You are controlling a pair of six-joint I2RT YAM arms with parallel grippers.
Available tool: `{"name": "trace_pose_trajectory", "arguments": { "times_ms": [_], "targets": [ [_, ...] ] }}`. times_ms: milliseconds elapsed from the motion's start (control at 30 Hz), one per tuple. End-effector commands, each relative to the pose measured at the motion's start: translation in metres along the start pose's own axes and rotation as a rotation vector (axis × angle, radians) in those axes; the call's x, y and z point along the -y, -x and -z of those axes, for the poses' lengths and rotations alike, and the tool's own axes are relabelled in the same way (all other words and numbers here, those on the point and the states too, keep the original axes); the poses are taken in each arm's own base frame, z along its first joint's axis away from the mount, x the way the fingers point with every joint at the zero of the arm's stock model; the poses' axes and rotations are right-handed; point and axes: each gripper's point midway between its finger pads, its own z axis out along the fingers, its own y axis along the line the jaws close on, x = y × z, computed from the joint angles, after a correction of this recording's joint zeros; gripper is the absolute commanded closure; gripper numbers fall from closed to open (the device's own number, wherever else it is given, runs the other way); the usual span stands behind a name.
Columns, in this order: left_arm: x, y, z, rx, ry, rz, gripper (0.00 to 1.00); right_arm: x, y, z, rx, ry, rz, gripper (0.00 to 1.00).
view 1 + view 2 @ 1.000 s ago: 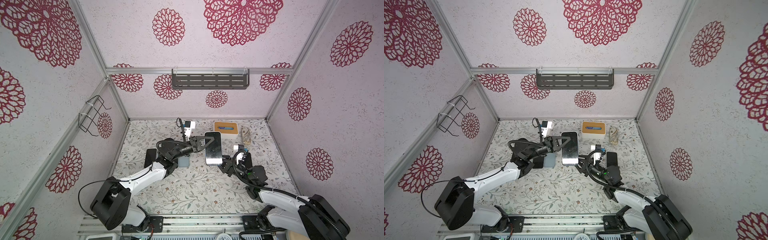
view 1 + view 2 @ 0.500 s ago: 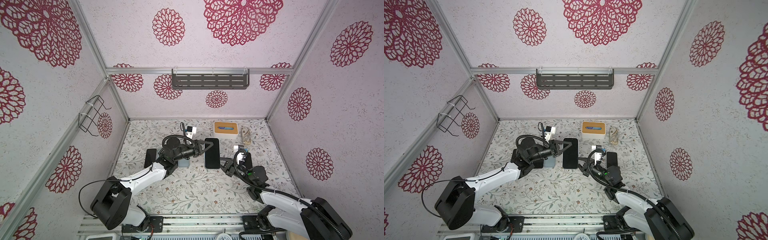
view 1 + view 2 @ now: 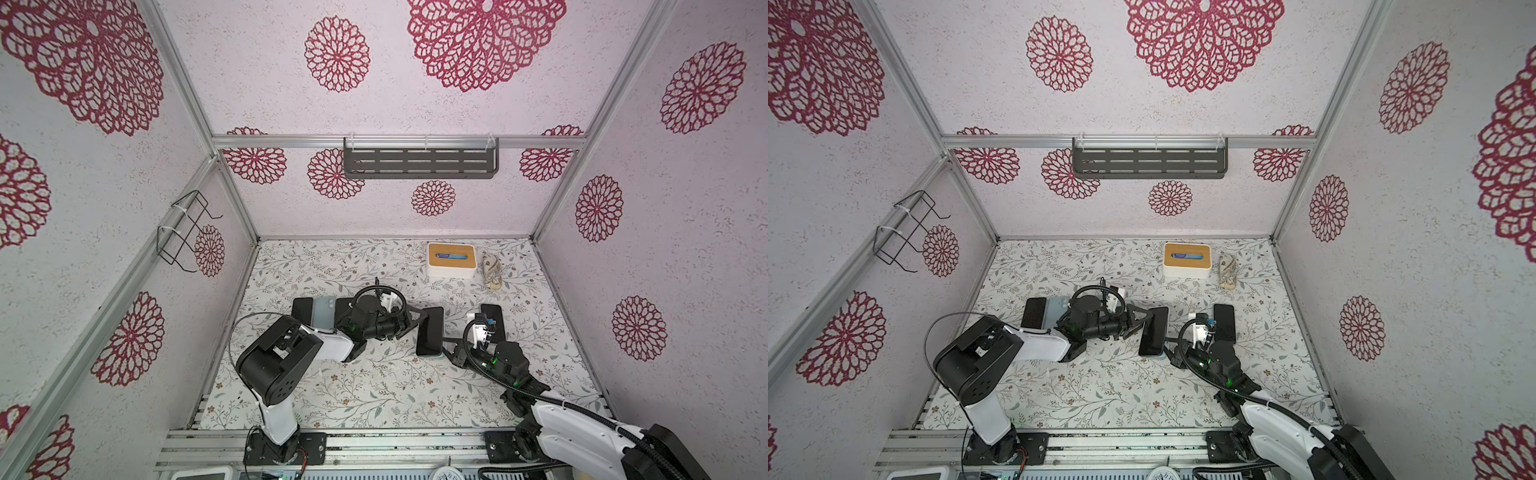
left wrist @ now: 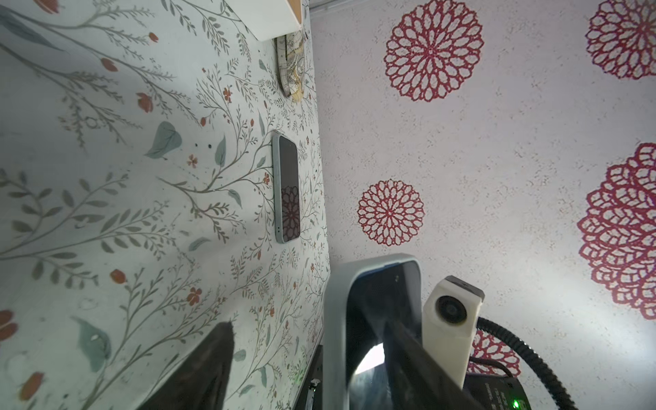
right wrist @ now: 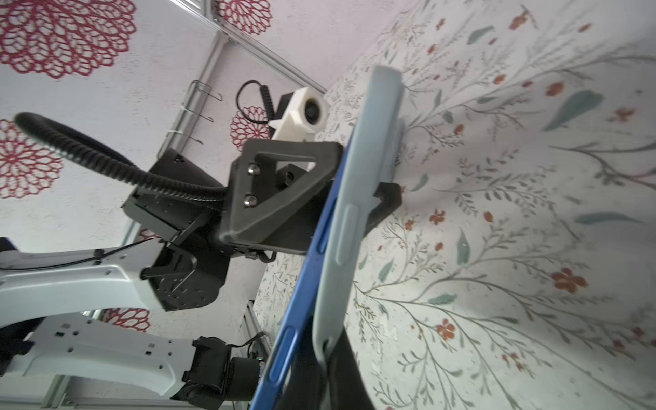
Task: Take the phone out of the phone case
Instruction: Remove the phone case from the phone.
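The phone, dark screen up, lies low over the middle of the table in its pale grey-blue phone case. In the right wrist view the phone's blue edge stands peeled away from the case at the near corner. My right gripper is shut on that corner of the case, one finger between case and phone. My left gripper is open and straddles the far long side, one finger over the screen, the other finger well clear beneath.
Another cased phone lies right of the right wrist. Dark phones and a pale blue one lie behind the left arm. A white box with a wooden top and a patterned bundle sit at the back.
The phone came down from a raised position to a lower one above the table. My left gripper let go and opened. My right gripper closed on the case corner.
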Motion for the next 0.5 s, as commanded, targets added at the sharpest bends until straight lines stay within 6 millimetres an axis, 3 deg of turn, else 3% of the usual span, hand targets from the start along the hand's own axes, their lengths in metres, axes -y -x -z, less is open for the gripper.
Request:
{"name": "trace_pose_trajectory", "arguments": {
  "times_ms": [0, 67, 200, 367, 467],
  "targets": [
    [0.014, 0.007, -0.001, 0.048, -0.06, -0.067, 0.21, -0.002, 0.012, -0.002, 0.055, -0.009, 0.044, 1.0],
    [0.015, 0.006, -0.003, 0.049, -0.046, -0.094, 0.13, 0.004, 0.009, -0.004, 0.044, -0.032, 0.036, 1.0],
    [0.012, 0.001, 0.001, 0.046, 0.069, -0.189, 0.1, 0.017, 0.006, -0.008, 0.033, -0.077, 0.017, 1.0],
    [0.014, -0.008, 0.018, 0.053, 0.357, -0.478, 0.09, 0.025, 0.006, -0.013, 0.028, -0.111, 0.006, 1.0],
    [0.02, -0.026, 0.024, 0.012, 0.461, -0.655, 0.09, 0.027, 0.008, -0.016, 0.024, -0.119, 0.002, 1.0]
  ]
}}
